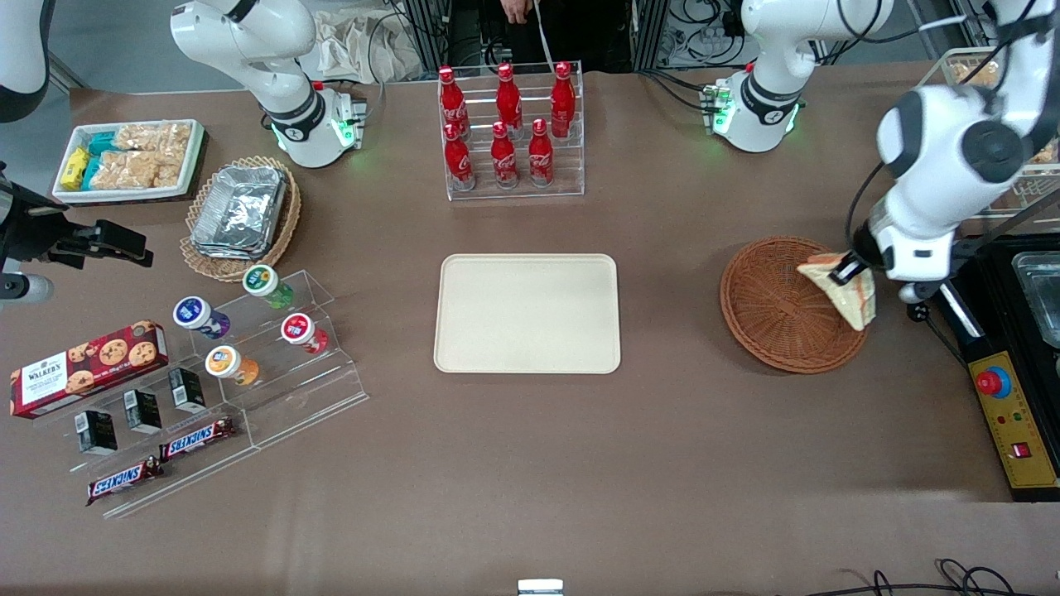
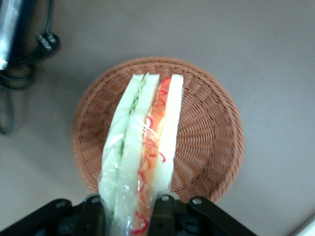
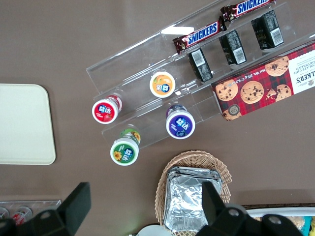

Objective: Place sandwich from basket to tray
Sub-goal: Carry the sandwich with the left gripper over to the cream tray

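Note:
My left gripper (image 1: 849,269) is shut on the sandwich (image 1: 846,288), a wrapped white-bread wedge with red-orange and green filling, and holds it lifted above the reddish-brown wicker basket (image 1: 774,302), over the rim toward the working arm's end. In the left wrist view the sandwich (image 2: 142,147) hangs between my fingers (image 2: 165,211), with the empty basket (image 2: 206,137) below it. The cream-beige tray (image 1: 527,313) lies empty at the middle of the table, beside the basket toward the parked arm's end; a corner of it shows in the right wrist view (image 3: 22,123).
A clear rack of red cola bottles (image 1: 507,132) stands farther from the front camera than the tray. A black control box (image 1: 1006,414) and a clear container lie at the working arm's end. Tan basket with foil containers (image 1: 240,213), yoghurt cups, snacks lie toward the parked arm's end.

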Robot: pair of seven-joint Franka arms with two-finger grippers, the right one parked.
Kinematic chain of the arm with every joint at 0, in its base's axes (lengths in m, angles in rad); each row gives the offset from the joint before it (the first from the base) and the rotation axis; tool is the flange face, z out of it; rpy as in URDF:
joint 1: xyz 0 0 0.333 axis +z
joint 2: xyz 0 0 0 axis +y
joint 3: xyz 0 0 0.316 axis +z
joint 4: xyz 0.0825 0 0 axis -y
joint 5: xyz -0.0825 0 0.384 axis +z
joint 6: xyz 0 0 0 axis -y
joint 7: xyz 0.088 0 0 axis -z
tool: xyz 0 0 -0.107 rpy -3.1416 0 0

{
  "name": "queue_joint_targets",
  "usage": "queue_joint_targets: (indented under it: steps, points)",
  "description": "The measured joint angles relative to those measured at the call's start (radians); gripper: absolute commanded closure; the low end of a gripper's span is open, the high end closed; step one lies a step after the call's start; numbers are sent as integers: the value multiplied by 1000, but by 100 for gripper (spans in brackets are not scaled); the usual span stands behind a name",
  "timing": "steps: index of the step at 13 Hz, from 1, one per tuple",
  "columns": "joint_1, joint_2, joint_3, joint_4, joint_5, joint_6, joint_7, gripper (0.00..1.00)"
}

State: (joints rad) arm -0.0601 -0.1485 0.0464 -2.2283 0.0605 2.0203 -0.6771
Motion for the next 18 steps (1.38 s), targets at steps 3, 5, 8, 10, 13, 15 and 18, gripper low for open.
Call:
queue_joint_targets:
  steps: [3,5,8,10,13,15,18]
  points:
    - [-1,-4,-9,263,1,-310,205,100]
    - [-4,6,-41,393,0,-410,318,100]
    - [-10,51,-143,547,-2,-479,384,100]
    - [-12,86,-249,586,-2,-485,292,100]
    - [-17,182,-416,614,-3,-476,144,100]
    - [-20,270,-482,615,-5,-402,105,100]
    - [-75,417,-516,613,-4,-267,-4,100]
